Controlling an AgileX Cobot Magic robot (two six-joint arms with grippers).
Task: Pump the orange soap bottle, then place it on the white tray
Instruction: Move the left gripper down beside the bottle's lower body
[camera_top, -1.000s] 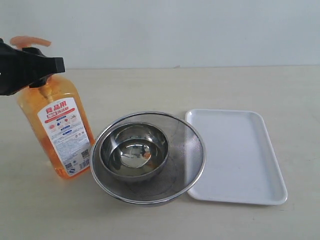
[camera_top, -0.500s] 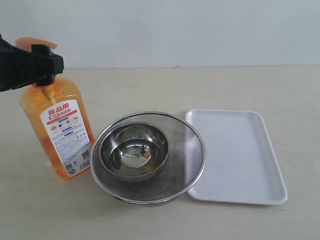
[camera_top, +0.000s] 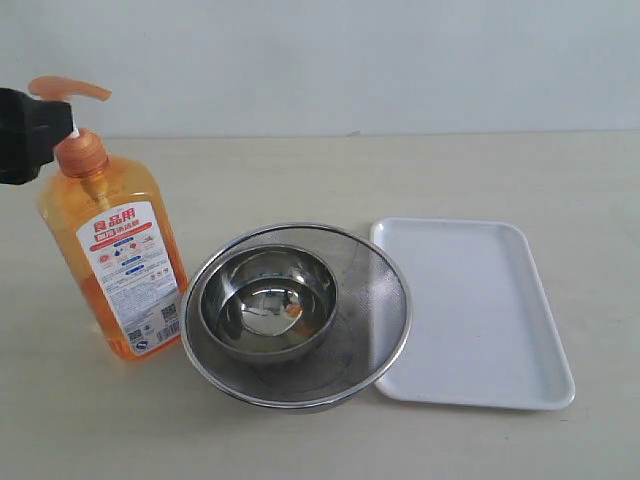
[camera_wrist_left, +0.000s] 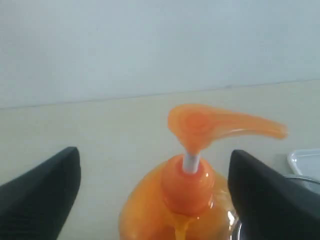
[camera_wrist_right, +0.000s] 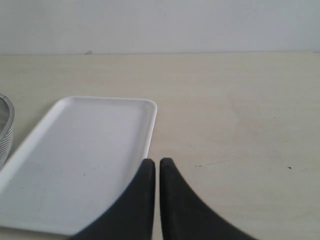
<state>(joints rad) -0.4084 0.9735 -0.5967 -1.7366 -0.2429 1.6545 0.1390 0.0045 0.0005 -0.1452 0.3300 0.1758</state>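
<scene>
Your left gripper (camera_top: 55, 130) is hanging at the far left with its jaws apart, 1 on each side of the pump neck, gripping nothing. The orange soap bottle (camera_top: 110, 250) is standing upright on the table (camera_top: 320, 440), pump head raised, just left of the 2 nested steel bowls (camera_top: 296, 312). The white tray (camera_top: 470, 310) is lying empty just right of those bowls, well apart from the bottle. Your right gripper (camera_wrist_right: 157, 170) is keeping its fingers pressed together, empty, beside the tray's edge.
</scene>
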